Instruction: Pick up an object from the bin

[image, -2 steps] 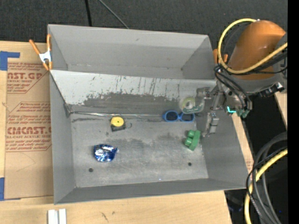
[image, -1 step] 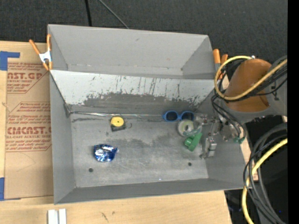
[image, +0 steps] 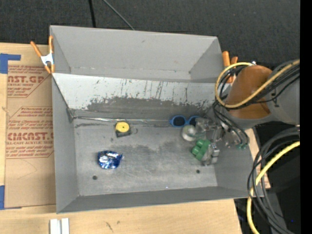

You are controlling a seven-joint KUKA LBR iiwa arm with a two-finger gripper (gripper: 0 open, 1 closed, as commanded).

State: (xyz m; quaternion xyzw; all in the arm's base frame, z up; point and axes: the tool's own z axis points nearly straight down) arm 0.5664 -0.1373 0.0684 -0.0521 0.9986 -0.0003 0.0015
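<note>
One small green block (image: 198, 149) lies on the floor of the bin (image: 146, 179) near the right wall. The gripper (image: 210, 152) sits low just beside it; whether it is apart or clamped cannot be told. Behind them lie one pale round piece (image: 188, 133) and two blue rings (image: 177, 121) at the back wall. One yellow disc (image: 122, 127) lies further left, and one crumpled blue wrapper (image: 108, 160) lies toward the front left corner. The arm (image: 253, 94) reaches down over the right rim

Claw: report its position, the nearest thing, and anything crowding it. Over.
Claw down in bin, right side, beside green block. Silver ball and blue ring just behind. Yellow disc, blue wrapper well clear, left.
</note>
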